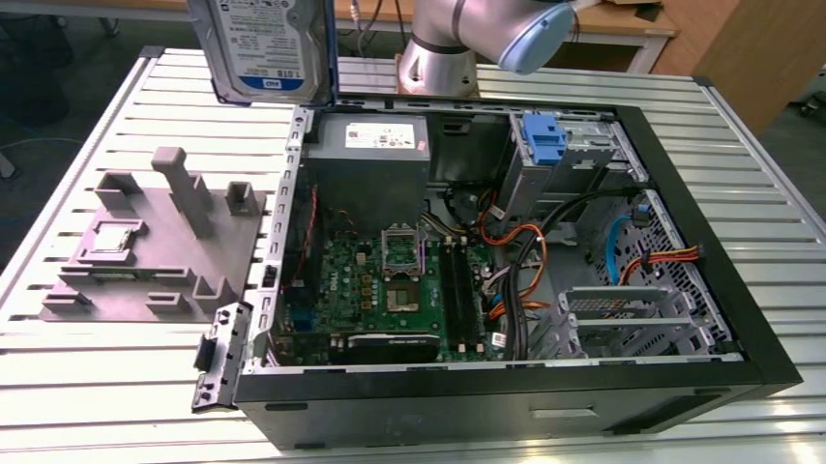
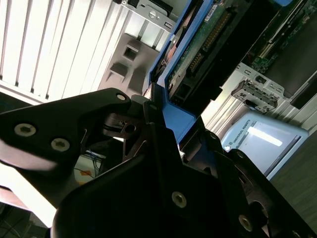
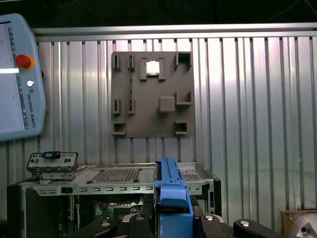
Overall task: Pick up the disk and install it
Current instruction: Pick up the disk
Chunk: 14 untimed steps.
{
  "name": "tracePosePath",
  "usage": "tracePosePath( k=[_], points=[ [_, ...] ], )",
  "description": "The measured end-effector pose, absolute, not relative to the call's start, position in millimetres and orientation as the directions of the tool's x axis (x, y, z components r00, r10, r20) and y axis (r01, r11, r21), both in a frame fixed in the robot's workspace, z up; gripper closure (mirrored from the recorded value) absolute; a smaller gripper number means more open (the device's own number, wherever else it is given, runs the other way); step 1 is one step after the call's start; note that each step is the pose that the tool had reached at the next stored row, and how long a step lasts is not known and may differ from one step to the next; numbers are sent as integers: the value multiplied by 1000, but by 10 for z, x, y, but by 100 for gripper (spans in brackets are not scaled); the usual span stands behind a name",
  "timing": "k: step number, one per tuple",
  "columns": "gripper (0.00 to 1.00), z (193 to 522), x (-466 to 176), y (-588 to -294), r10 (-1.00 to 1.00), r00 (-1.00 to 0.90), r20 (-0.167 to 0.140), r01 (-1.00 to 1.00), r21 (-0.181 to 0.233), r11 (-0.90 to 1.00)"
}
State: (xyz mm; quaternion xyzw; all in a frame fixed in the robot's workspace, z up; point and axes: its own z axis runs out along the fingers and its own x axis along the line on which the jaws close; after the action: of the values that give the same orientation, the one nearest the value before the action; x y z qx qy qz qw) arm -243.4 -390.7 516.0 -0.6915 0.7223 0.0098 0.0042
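Black claw (image 2: 157, 113) clenched on blue-railed silver-grey disk (image 1: 265, 48), 11 o'clock in exterior view. Risk: edge-only grip slips, disk tilts, snags orange cables (image 1: 527, 259).

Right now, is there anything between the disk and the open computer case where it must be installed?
Nothing visible stands between them. The gripper holds the disk in the air near a corner of the computer case, whose open side faces up. Inside, orange and black cables run close to the metal drive cage.
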Motion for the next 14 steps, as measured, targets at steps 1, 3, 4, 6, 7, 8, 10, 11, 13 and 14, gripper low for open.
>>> tracePosePath(
  k=[1, 3, 4, 6, 7, 8, 10, 11, 13, 14],
  points=[
    [64, 5160, -2421, -3907, -999, -44, -20, -999, 8, 44],
    [64, 5160, -2396, -3907, -999, -44, -20, -999, 8, 44],
    [64, 5160, -2382, -3907, -999, -44, -20, -999, 8, 43],
    [64, 5159, -2355, -3907, -999, -44, -20, -999, 8, 44],
    [64, 5159, -2342, -3907, -999, -44, -20, -999, 8, 43],
    [64, 5160, -2329, -3907, -999, -44, -20, -999, 8, 43],
    [64, 5159, -2306, -3907, -999, -44, -20, -999, 8, 44],
    [64, 5159, -2296, -3907, -999, -44, -20, -999, 8, 44],
    [64, 5159, -2279, -3907, -999, -44, -20, -999, 8, 44],
    [64, 5160, -2274, -3907, -999, -44, -20, -999, 8, 44]
  ],
)
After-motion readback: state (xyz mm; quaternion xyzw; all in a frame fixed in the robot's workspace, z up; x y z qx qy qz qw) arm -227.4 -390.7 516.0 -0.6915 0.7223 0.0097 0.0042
